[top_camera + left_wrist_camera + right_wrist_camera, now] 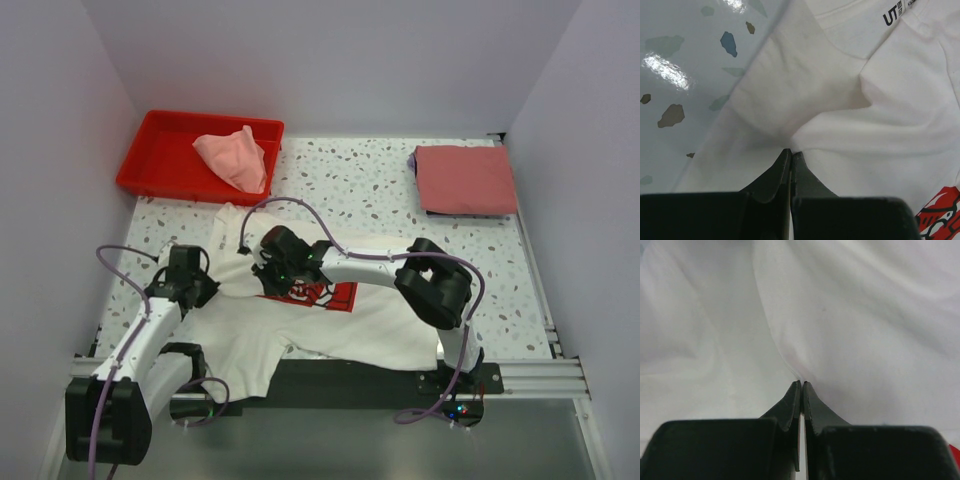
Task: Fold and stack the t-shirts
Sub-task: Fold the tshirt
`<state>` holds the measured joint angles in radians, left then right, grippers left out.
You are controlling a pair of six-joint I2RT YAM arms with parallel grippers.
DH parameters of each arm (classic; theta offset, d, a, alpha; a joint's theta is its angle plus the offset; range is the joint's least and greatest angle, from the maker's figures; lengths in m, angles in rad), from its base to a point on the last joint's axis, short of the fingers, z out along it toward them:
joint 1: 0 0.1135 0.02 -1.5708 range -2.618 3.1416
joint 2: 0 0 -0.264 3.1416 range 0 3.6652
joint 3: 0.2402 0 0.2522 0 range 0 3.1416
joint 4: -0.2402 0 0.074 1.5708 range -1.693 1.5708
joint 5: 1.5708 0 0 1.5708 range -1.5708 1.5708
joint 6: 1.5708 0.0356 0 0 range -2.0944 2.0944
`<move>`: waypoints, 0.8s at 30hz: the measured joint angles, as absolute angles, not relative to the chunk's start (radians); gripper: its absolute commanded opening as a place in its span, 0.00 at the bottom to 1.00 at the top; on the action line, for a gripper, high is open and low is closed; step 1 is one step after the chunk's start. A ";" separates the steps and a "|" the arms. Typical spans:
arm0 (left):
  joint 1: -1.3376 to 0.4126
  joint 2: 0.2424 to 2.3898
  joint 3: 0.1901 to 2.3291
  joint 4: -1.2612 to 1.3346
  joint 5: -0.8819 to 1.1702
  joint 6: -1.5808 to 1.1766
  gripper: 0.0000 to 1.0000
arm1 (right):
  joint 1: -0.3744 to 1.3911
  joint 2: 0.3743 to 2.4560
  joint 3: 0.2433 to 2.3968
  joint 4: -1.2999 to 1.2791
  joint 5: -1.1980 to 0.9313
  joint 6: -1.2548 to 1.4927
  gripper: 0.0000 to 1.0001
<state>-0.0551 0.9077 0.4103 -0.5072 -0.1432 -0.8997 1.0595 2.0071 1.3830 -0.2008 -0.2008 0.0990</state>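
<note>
The white t-shirt (370,320) with a red chest print (335,296) lies spread and rumpled on the near middle of the table, one part hanging over the front edge. My left gripper (210,283) is at its left side, shut on a pinched fold of the white cloth (840,100) near the collar label (892,15); its jaws (790,151) are closed. My right gripper (262,268) reaches across to the shirt's upper middle and is shut on a ridge of white cloth (865,315); its tips (802,383) meet. The pale pink tee (235,155) lies crumpled in the tray. The dusty-red tee (465,178) lies folded at the back right.
A red plastic tray (165,150) stands at the back left of the speckled table (380,190). White walls close in the left, back and right sides. A metal rail (520,375) runs along the front edge by the arm bases.
</note>
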 measured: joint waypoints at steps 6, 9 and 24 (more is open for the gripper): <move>-0.056 0.861 0.410 -0.546 -0.163 -0.939 0.00 | 1.060 2.007 1.371 -0.201 -0.231 0.120 0.00; -0.056 0.839 0.410 -0.564 -0.163 -0.960 0.00 | 1.060 2.007 1.344 -0.198 -0.242 0.133 0.00; -0.060 0.798 0.424 -0.660 -0.194 -1.010 1.00 | 1.060 2.000 1.335 -0.245 -0.250 0.183 0.99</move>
<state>-0.0601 0.7979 0.4240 -0.6601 -0.1944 -1.0100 1.0599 2.0003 1.3354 -0.2455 -0.2501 0.1825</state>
